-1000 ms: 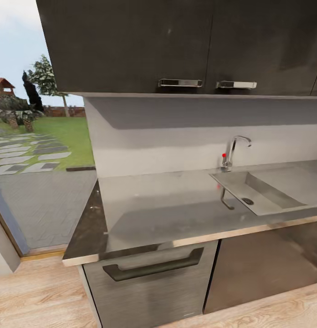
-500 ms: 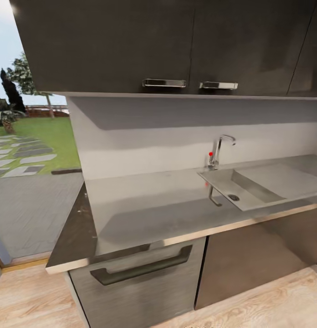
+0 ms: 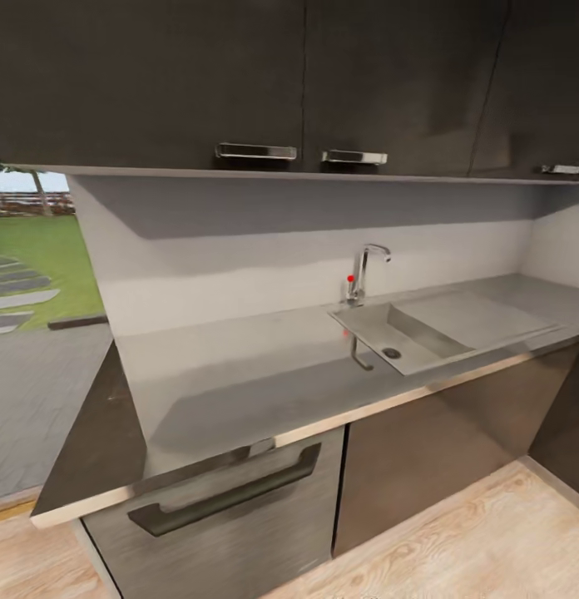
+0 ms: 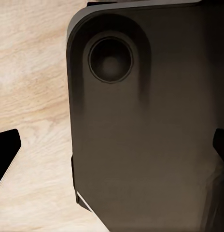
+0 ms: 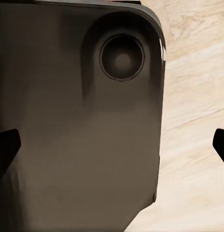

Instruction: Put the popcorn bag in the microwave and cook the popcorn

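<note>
Neither popcorn bag nor microwave is in sight on the steel counter [image 3: 264,374], sink [image 3: 406,337] at two o'clock, so fetching, loading and heating all appear outstanding; both pincers hang open and empty over the wooden floor [image 4: 30,96].

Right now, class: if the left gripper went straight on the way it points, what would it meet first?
Probably the robot's own dark base, which lies ahead between the fingertips, with wooden floor beside it; depth is unclear.
</note>
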Robot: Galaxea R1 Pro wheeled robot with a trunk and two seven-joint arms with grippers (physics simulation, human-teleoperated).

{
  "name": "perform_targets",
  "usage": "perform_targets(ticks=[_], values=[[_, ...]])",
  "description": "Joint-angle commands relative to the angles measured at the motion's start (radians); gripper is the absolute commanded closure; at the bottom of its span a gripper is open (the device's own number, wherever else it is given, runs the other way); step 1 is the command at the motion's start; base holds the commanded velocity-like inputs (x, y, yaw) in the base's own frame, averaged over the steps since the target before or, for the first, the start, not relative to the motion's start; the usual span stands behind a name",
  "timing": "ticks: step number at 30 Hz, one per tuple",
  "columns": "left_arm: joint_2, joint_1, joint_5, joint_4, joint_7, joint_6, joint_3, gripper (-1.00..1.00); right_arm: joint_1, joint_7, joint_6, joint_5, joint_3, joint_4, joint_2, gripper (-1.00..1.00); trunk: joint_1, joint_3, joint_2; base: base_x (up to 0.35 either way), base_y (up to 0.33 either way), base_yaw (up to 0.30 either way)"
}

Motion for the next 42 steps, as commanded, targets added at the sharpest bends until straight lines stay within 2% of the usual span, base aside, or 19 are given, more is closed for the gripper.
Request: perform_targets(ticks=[1,42], values=[[0.0,0.0,0.0,-0.001,0.0,-0.002,-0.001,-1.0,0.0,0.0,-0.003,-0.001,0.0,0.0,0.0,-1.0,0.0,-0.001,0.0,0.0,0.0,-0.245],[0.0,0.001,0.0,-0.001,0.0,-0.002,-0.001,-1.0,0.0,0.001,-0.003,-0.001,0.004,0.0,0.0,-1.0,0.0,-0.001,0.0,0.0,0.0,-0.282]])
